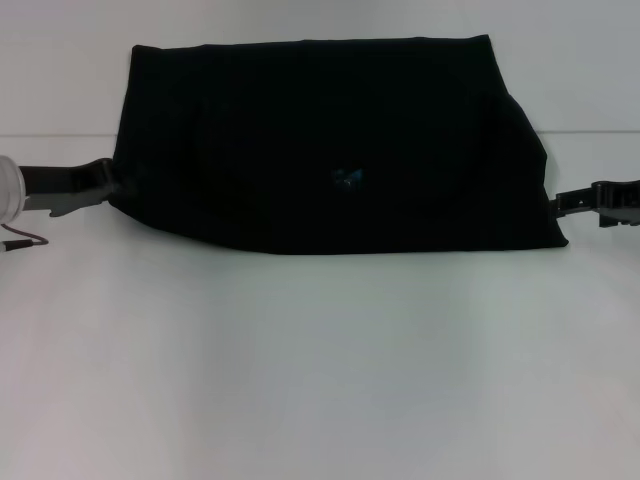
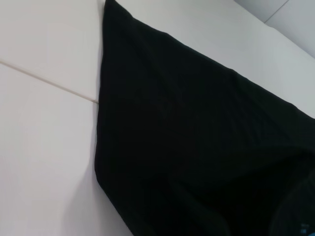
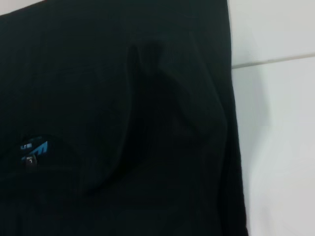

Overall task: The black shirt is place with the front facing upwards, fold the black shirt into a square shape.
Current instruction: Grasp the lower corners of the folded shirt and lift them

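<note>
Now, at the far left of the head view, the left gripper [image 1: 103, 187] reaches in slanting down toward the table [image 1: 320, 380], its dark tip right against the left edge of the black shirt [image 1: 330, 140]. It seems to meet the cloth at that edge, yet whether its jaws are parted or pinched on the fabric I cannot tell — the black tip merges with the black cloth. A white round housing [image 1: 8, 190] sits behind it at the frame edge, with a thin cable [image 1: 25, 240] trailing beneath.

Moving toward the middle, the shirt lies as a wide dark band across the far part of the white table, its long axis running side to side. The far edge is straight; the near edge sags lower toward the right. No lettering shows on the upper surface, only the small blue neck label [image 1: 348, 179] near the centre. The left wrist view shows the shirt [image 2: 197, 137] as a broad plain sheet with one edge crossing a seam line in the table [image 2: 44, 147]. The right wrist view shows soft creases in the cloth [image 3: 123, 98], and the label [image 3: 33, 149] on the fabric.

At the right, the right gripper [image 1: 565, 203] comes in from the frame edge, its tip at the shirt's lower right corner — again, I cannot tell how far its jaws stand apart.
</note>
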